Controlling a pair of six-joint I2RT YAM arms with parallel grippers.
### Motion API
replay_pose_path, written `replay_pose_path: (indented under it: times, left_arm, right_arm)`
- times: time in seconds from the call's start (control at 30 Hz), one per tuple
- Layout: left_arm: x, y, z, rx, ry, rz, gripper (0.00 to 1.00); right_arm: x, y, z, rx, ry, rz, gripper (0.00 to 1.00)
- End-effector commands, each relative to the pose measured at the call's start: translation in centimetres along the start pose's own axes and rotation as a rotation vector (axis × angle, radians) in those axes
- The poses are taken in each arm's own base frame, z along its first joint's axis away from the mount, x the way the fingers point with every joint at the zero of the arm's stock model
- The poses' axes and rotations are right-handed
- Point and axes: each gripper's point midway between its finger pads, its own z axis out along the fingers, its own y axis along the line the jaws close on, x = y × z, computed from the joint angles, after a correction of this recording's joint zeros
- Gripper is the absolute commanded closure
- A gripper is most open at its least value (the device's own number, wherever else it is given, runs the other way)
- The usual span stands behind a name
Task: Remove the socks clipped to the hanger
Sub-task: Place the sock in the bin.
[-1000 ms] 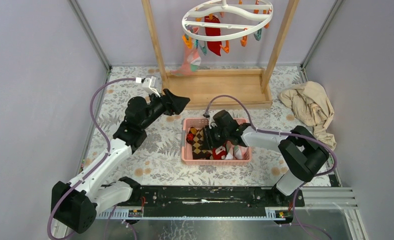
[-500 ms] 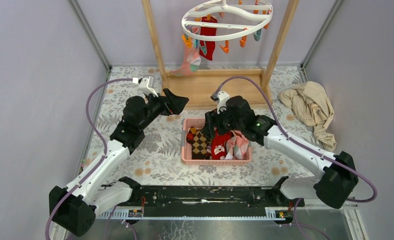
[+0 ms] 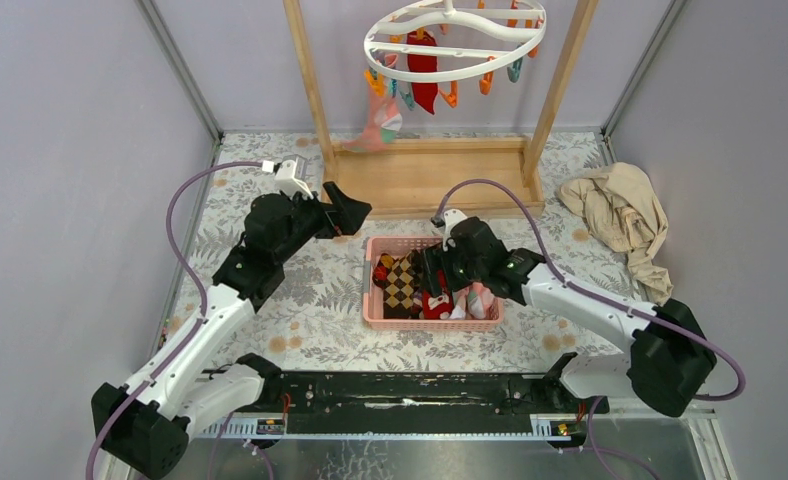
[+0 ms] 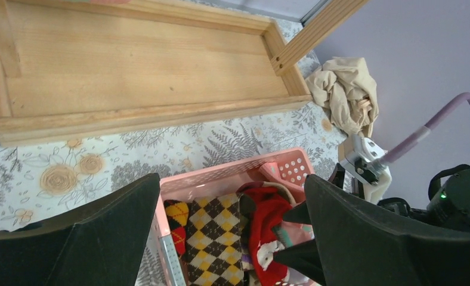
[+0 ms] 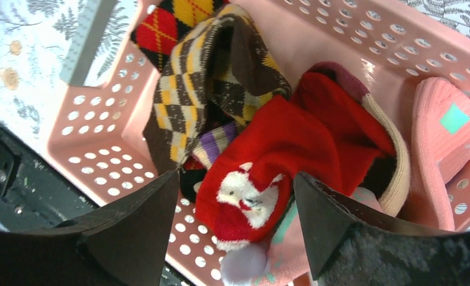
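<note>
Left fingers (image 4: 101,238) and right fingers (image 5: 125,232) gape empty; knitted socks (image 5: 268,137) fill perforated basket (image 5: 95,125).

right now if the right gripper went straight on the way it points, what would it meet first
Probably the red Santa sock lying in the pink basket, framed by the open jaws of the right gripper; how far off is hard to judge.

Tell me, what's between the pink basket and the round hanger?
The wooden frame's base sits there on the flowery table, shown in the top view.

Wide-spread left pincer (image 4: 231,180) hovers above socks (image 4: 216,233) in pink basket (image 4: 283,162).
</note>
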Motion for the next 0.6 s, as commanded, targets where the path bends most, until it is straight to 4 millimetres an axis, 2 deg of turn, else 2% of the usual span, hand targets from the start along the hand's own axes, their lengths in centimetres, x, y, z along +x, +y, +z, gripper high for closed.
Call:
replay_pose_path:
  times: [0.0, 0.2, 0.37, 0.47, 0.57]
  left_arm:
    - [-1.0, -0.2, -1.0, -0.031, -0.012, 0.020, 0.01]
    - [-0.4, 0.3, -1.1, -0.047, 0.006, 0.015, 0.01]
    - [0.4, 0.9, -0.8, -0.060, 0.022, 0.010, 0.01]
    - [0.7, 1.1, -0.7, -0.065, 0.032, 0.014, 0.01]
    - [0.8, 1.4, -0.7, -0.075, 0.031, 0.016, 0.01]
  right_arm:
    - [-0.2, -1.0, 1.9, 0.051, -0.029, 0.025, 0.22]
    - [3.4, -2.6, 5.2, 0.105, 0.075, 0.055, 0.24]
    - [4.9, -3.4, 7.8, 0.124, 0.121, 0.068, 0.25]
    - [4.4, -3.7, 7.6, 0.153, 0.116, 0.067, 0.26]
    - [3.1, -3.3, 5.7, 0.148, 0.068, 0.069, 0.25]
